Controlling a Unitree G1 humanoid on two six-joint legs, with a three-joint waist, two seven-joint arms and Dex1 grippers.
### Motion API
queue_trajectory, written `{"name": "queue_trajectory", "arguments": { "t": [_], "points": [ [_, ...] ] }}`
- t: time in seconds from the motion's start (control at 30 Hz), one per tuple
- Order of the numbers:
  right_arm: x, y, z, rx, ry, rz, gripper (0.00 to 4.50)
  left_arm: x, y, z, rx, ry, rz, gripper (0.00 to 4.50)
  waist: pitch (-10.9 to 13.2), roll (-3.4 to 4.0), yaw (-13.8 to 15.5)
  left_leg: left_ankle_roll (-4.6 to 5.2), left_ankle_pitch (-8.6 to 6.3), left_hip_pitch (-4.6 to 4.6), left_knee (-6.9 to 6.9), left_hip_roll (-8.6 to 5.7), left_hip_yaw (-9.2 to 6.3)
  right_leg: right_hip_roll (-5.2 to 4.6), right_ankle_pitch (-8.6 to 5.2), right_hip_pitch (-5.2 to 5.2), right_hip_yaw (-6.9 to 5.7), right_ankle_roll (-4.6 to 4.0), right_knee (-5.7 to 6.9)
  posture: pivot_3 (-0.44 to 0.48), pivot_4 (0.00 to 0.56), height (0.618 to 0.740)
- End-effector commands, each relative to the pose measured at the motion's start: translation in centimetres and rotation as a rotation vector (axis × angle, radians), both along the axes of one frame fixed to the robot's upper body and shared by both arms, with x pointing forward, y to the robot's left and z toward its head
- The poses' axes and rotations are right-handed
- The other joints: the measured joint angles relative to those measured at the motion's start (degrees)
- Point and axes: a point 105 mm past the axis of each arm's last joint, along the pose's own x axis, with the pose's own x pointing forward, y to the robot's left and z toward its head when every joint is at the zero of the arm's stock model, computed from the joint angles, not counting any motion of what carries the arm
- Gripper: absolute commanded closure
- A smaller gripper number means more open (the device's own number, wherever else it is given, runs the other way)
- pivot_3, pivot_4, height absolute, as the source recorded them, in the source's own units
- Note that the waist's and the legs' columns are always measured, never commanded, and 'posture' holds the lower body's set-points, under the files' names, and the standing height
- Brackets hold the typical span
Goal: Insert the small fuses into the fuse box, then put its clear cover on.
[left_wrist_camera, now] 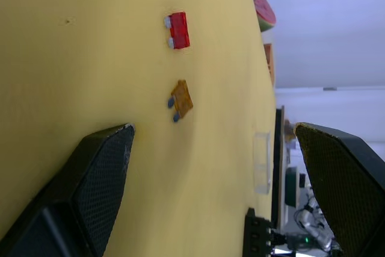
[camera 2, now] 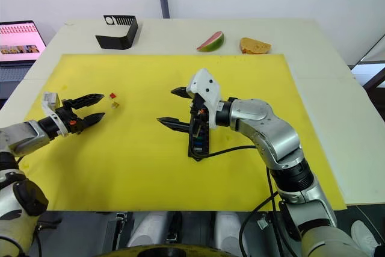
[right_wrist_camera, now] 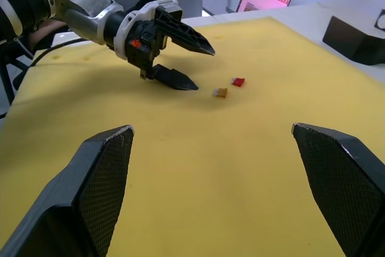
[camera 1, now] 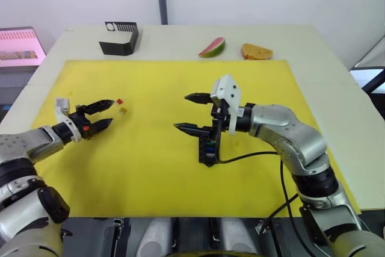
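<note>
On the yellow mat (camera 1: 150, 173), just behind our right end effector (camera 1: 192, 112), the fuse box (camera 1: 208, 148) lay as a dark slotted block, and we could make out a few coloured specks in its slots — we judged some of the small fuses already seated, though how many we could not tell. Two fuses were not yet in: a red fuse (left_wrist_camera: 178, 29) and an amber fuse (left_wrist_camera: 181, 100) rested side by side on the mat, just beyond the tips of our left end effector (camera 1: 102, 114). That one stood with its fingers spread wide and empty, pointed toward the pair. Our right end effector was likewise spread wide, holding nothing, above the mat near the box. A faint clear rectangle (left_wrist_camera: 261, 162) showed in the left wrist view — possibly the cover, but we could not be sure. So insertion looked part done, with two fuses and the cover left. Farther back on the counter (camera 1: 337, 88) sat a black angular holder (camera 1: 119, 38), a watermelon slice (camera 1: 212, 47) and a bread piece (camera 1: 255, 52).
</note>
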Motion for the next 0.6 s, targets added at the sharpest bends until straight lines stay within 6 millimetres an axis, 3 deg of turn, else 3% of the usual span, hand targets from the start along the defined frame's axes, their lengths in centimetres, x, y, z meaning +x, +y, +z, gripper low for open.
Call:
{"name": "queue_trajectory", "arguments": {
  "t": [0.03,0.27,0.6],
  "points": [
    [-0.5,-1.1,0.9,-0.020,-0.053,0.006,0.05,0.3,-1.1,-0.9,0.003,0.036,-0.034,0.00,0.0,0.01,0.1,0.00,0.00,0.00,0.00,0.00,0.00,0.00,0.00,0.00,0.00,0.00,0.00,0.000,0.150,0.740],
    [-0.1,-1.7,1.0,-0.013,-0.050,-0.027,0.05,1.8,-2.8,-1.3,0.008,0.039,-0.047,0.00,0.0,0.05,0.4,0.08,-0.05,0.07,0.00,-0.01,-0.04,-0.02,0.00,0.11,0.00,0.00,-0.01,0.000,0.150,0.740],
    [0.2,-2.0,0.9,-0.022,-0.054,-0.063,0.05,1.8,-4.5,-0.9,-0.071,0.011,-0.115,0.00,0.0,0.05,1.6,0.09,-0.05,0.06,0.02,-0.09,-0.04,-0.09,0.00,0.16,0.00,0.00,-0.07,0.000,0.150,0.740]
  ]
}}
